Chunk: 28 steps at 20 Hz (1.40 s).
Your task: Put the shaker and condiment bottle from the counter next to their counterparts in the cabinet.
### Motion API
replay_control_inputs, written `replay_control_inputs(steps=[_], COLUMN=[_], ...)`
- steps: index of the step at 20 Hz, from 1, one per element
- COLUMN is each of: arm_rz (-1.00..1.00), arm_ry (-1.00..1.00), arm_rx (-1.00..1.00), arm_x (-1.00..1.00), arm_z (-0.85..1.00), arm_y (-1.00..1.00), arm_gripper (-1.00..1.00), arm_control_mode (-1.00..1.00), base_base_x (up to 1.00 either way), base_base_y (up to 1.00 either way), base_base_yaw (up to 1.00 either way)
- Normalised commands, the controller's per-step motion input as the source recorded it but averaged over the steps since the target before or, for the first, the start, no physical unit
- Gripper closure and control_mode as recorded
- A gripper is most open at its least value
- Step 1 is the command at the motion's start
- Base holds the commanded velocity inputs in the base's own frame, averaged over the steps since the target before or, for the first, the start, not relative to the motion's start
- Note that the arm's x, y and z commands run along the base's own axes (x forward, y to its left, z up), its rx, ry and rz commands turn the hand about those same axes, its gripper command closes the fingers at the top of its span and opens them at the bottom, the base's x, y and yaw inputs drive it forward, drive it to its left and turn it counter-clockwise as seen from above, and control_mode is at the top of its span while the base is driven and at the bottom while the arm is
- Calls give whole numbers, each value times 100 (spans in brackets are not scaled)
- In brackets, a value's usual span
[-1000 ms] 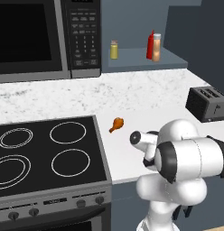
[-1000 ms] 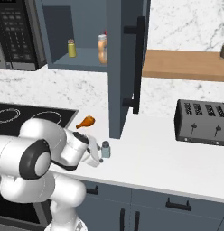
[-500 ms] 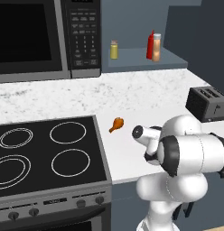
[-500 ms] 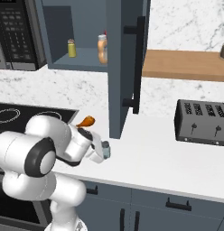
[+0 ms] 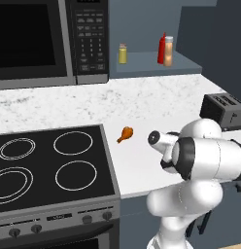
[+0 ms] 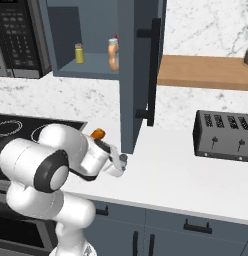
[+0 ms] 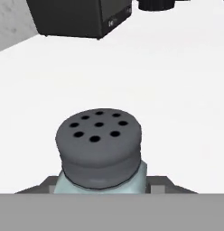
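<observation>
The shaker (image 7: 99,140), pale grey-blue with a holed grey cap, stands on the white counter (image 6: 171,175) near its front edge. My gripper (image 7: 105,186) holds it, with a dark fingertip pressed against each side of its body. From the right base view, the gripper (image 6: 120,165) is low over the counter with the shaker's cap (image 6: 123,158) peeking out. The condiment bottle (image 5: 168,51), orange-tan with a whitish cap, stands on the floor of the cabinet (image 5: 142,64) right beside the red squeeze bottle (image 5: 162,47). The yellow shaker (image 5: 122,53) stands further left.
An orange drumstick (image 5: 125,133) lies on the counter beside the stove (image 5: 49,165). A black toaster (image 6: 223,135) sits to the right. The cabinet's open door (image 6: 141,75) juts out above the counter. A microwave (image 5: 49,39) hangs to the left.
The hand has moved in around the shaker, and its jaws have gone from wide open to closed against the shaker's sides. The shaker has stayed on the counter.
</observation>
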Motion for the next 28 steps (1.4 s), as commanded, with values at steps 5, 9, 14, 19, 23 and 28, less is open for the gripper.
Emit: replay_control_inputs(steps=[5, 9, 14, 19, 23, 28], arm_rz=[17, 31, 36, 30, 23, 20], arm_ry=[-41, -9, 2, 20, 11, 13], arm_rx=[1, -1, -1, -5, -10, -8], arm_x=[2, 4, 0, 0, -6, -3], arm_z=[100, 83, 92, 100, 100, 100], arm_y=[0, 3, 0, 15, 29, 34], arm_gripper=[100, 100, 100, 100, 100, 100], arm_control_mode=[-100, -100, -100, -100, -100, -100], base_base_x=[0, 0, 0, 0, 0, 0], base_base_y=[0, 0, 0, 0, 0, 0], base_base_yaw=[0, 0, 0, 0, 0, 0])
